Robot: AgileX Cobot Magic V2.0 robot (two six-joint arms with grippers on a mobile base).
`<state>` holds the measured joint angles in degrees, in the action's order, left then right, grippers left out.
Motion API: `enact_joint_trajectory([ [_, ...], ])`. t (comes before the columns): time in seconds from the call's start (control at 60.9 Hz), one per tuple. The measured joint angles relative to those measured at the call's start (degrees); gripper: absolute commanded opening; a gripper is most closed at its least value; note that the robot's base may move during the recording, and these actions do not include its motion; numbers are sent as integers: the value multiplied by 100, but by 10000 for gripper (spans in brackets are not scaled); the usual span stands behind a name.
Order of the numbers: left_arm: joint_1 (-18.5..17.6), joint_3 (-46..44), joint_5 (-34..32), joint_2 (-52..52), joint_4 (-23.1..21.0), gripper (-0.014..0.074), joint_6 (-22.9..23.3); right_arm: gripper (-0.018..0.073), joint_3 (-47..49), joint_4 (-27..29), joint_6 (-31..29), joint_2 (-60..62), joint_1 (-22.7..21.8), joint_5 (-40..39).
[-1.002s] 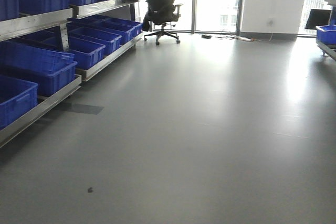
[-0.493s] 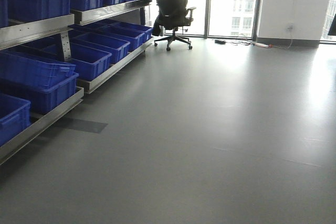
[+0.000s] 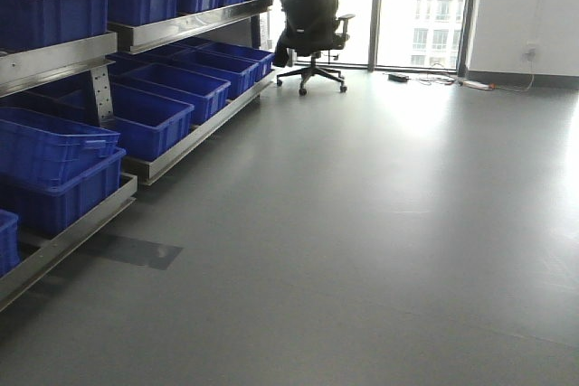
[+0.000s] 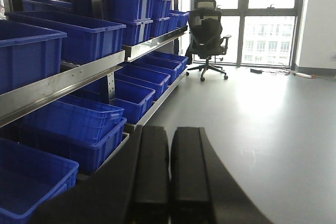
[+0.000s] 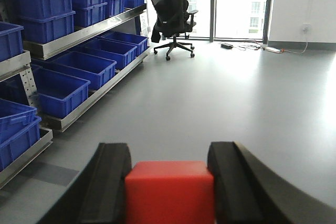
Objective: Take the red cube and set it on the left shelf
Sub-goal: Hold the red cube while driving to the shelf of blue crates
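Your right end effector (image 5: 169,167) clamps the red cube (image 5: 170,193); the left shelf (image 5: 79,35) lies ahead-left. Left end effector (image 4: 169,169) pinched together, empty.

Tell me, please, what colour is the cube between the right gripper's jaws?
Red; the small matte cube shows best in the right wrist view.

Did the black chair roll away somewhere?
No. The black chair still sits by the far end of the left shelf; the whole view slid, so the camera moved.

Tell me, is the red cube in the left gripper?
No, the red cube sits clamped in the right gripper, while the left gripper is shut on nothing.
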<state>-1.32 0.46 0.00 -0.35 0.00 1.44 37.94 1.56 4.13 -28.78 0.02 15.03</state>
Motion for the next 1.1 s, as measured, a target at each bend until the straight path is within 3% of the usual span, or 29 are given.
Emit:
enact_joint_trajectory([
  [1.101, 0, 0, 0, 0, 0, 102, 0, 58, 0, 0, 0, 0, 0, 0],
])
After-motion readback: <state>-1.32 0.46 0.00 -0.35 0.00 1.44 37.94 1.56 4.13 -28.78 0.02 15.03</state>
